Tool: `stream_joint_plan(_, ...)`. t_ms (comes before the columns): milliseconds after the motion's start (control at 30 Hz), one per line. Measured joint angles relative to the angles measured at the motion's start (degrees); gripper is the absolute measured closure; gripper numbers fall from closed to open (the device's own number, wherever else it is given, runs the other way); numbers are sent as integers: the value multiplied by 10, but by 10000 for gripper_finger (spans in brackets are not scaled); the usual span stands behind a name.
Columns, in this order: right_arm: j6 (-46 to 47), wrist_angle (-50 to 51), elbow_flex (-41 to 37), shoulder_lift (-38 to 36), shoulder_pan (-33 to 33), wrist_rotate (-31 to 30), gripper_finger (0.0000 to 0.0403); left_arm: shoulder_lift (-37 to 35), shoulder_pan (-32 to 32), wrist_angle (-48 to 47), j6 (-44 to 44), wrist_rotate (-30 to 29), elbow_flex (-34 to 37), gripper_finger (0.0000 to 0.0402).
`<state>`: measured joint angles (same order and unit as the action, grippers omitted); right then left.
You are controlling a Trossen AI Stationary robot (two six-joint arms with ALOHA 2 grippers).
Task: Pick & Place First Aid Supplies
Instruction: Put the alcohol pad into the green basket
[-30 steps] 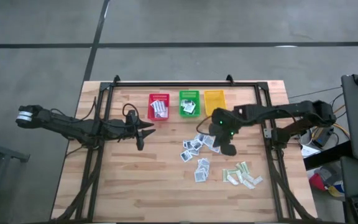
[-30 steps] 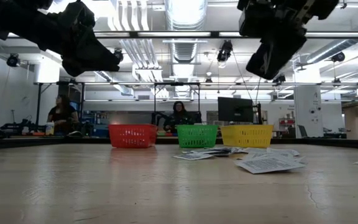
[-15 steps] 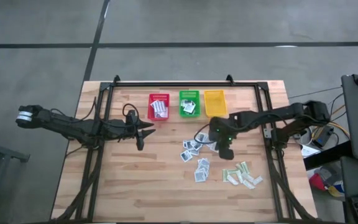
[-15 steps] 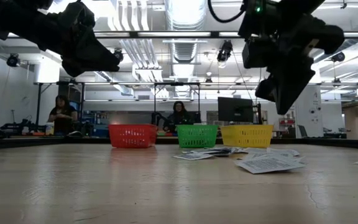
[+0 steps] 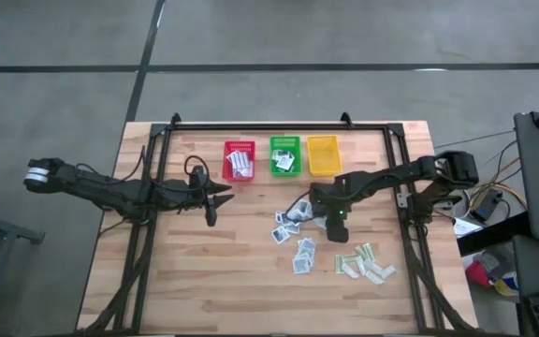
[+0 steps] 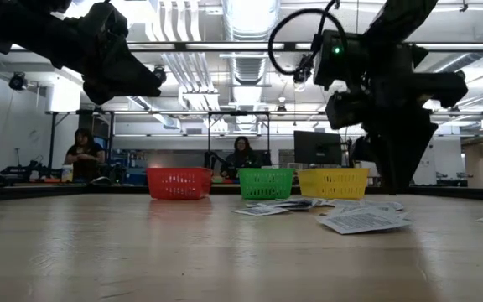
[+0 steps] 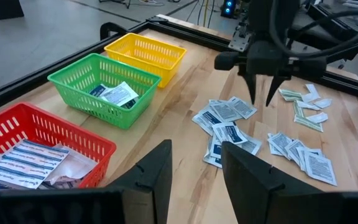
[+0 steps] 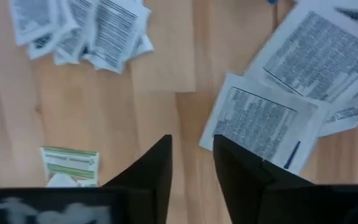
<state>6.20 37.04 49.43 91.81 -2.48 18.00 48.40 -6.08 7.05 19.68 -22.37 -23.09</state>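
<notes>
Wooden table (image 5: 204, 271), white packets (image 7: 229, 121) just beneath the right arm's parted, empty jaws.

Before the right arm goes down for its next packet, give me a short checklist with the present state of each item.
1. Right pincer open and empty: ok, its fingers stand apart with nothing between them.
2. Right pincer above the pile of white-blue packets: ok, it points down at the pile's edge.
3. One packet singled out beneath it: cannot tell; the packets overlap, one packet lying beside the fingers.
4. Left pincer out of the way: ok, open, left of the pile near the red basket.
5. Room in the yellow basket: ok, it looks empty.
</notes>
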Motion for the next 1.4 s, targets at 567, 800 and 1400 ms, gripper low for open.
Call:
stream_joint_plan(567, -1, 20, 33, -9, -4, -91, 250, 0, 0, -4, -3, 0, 0, 268)
stream_joint_plan(800, -15, 20, 36, 21, -5, -107, 254, 0, 0, -5, -3, 0, 0, 268)
stream_joint_plan(1400, -18, 19, 34, 49, -3, -106, 267, 0, 0, -7, -4, 0, 0, 268)
